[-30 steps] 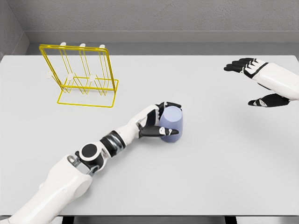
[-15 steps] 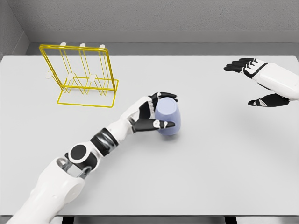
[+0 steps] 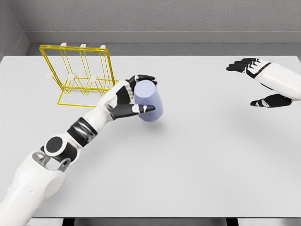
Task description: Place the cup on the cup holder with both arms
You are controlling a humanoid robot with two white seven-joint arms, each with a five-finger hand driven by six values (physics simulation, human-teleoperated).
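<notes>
a plain grey worktop [image 3: 197,169] fills the view. the left robot hand [image 3: 128,100] grips the cup [image 3: 149,107], tilted, just right of the yellow holder [image 3: 77,75] near the far left corner. the right robot hand [image 3: 263,84], spread wide, hangs well apart at the right edge.

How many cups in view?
1. The lavender cup is held in the left robot hand, lifted above the table just right of the yellow cup holder. None appear hidden.

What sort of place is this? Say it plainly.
Probably a simulated test bench, not a real room: a plain white table, bare grey walls, one yellow wire cup holder, and a lavender cup in the left hand.
</notes>
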